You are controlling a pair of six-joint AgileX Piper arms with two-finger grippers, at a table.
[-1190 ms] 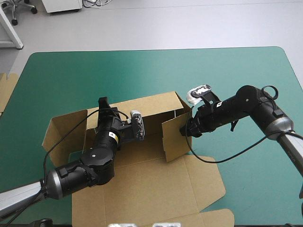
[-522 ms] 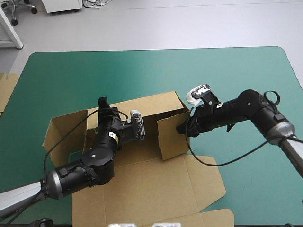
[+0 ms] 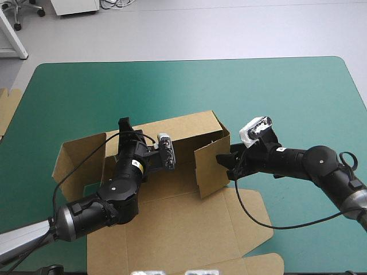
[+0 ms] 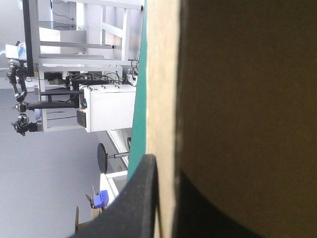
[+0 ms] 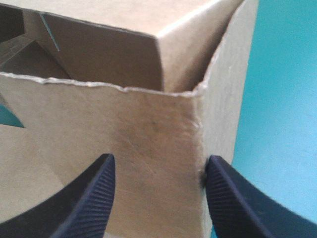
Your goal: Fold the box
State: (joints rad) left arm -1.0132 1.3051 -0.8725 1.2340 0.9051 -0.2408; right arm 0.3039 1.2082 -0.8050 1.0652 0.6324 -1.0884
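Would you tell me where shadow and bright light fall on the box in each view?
High view: even light, the box darker on its inner walls under the top panel. Left wrist view: the board face in the left gripper is in deep shadow, its edge lit pale. Right wrist view: the wall ahead of the open right gripper is lit, the inside behind dimmer.

No legible text, numbers or logos in any view. The left arm has a yellow sticker and the right arm a white mark, both too small to read.
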